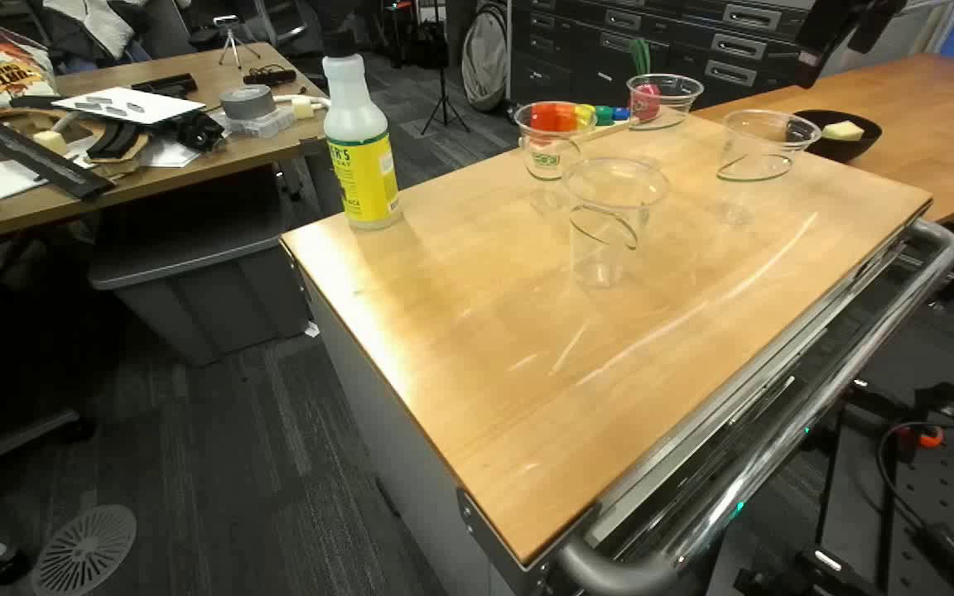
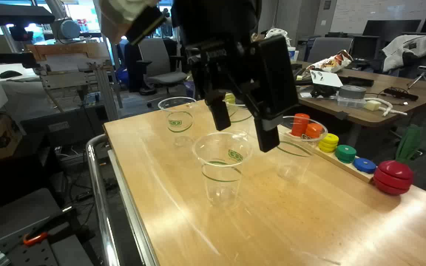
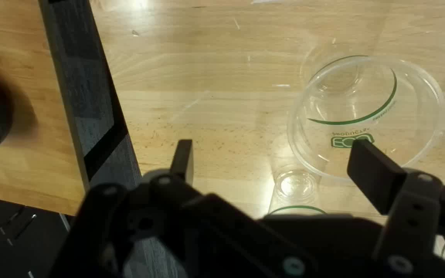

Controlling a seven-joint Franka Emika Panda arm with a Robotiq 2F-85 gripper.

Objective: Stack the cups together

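Several clear cups with green bands stand upright and apart on the wooden table; a near cup (image 1: pixel 609 236) and a cup by the rail side (image 1: pixel 758 157) show in an exterior view. From the opposite end, a cup (image 2: pixel 220 177) is in front, with a cup (image 2: pixel 179 123) to its left and a cup (image 2: pixel 294 155) to its right. My gripper (image 2: pixel 244 125) hangs over the table among them, its fingers wide apart and holding nothing; a farther cup (image 2: pixel 239 115) shows behind it. Below my gripper (image 3: pixel 278 164), a cup (image 3: pixel 361 112) lies right of centre; a cup base (image 3: pixel 296 185) is partly hidden.
A yellow-green bottle (image 1: pixel 365 165) is at the table's edge. Rainbow-coloured pieces (image 2: pixel 345 153) lie in a row beside a red, green-topped toy (image 2: pixel 394 177). Across a gap from the table, a black bowl (image 1: pixel 845 149) sits on the neighbouring surface. A metal rail (image 1: pixel 841 372) runs along one side.
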